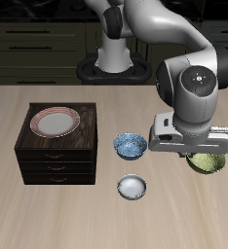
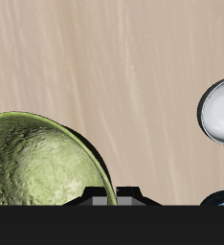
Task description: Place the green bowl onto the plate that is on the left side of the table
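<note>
White bowl [image 1: 132, 186] sits nearest the table's [image 1: 48, 209] front edge, blue bowl [image 1: 130, 145] just behind it, green bowl [image 1: 209, 161] partly under the gripper [image 1: 189, 146], finger state can't tell, no readable writing anywhere.

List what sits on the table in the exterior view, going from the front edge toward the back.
White bowl → green bowl, partly hidden under the gripper → blue patterned bowl → plate on the dark drawer cabinet.
</note>
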Motion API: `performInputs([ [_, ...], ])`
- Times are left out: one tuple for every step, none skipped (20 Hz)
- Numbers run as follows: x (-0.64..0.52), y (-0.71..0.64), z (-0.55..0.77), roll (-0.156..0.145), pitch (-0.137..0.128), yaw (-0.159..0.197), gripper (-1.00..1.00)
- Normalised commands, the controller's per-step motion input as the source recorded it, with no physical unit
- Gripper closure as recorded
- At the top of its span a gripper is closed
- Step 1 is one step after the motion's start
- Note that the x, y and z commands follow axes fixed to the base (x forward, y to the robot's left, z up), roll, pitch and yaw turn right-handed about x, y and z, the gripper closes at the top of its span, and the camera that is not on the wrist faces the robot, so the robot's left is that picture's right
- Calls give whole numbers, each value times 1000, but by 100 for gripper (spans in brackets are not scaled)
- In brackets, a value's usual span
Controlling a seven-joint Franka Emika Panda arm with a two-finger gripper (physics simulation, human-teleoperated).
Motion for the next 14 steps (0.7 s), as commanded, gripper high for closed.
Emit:
performInputs([
  [-303,-102,515,-2,-95,16,100],
  [-283,-5,509,-8,-66,-18,100],
  [-345,53,509,21,-83,3,100],
  [-411,38,560,9,-102,2,100],
  [-421,-23,532,21,-97,-15,100],
  [-436,82,529,-6,-135,62,100],
  [-428,-14,476,-54,-105,31,100],
  [-472,42,447,-13,-132,56,100],
  [-405,136,338,51,-47,9,100],
  [-467,-99,539,-124,-199,112,100],
  [-300,5,258,-2,-58,1,100],
  [-331,-30,204,-42,7,-80,100],
  [-340,26,266,-66,-100,70,100],
  [-563,157,321,-24,-30,-98,100],
])
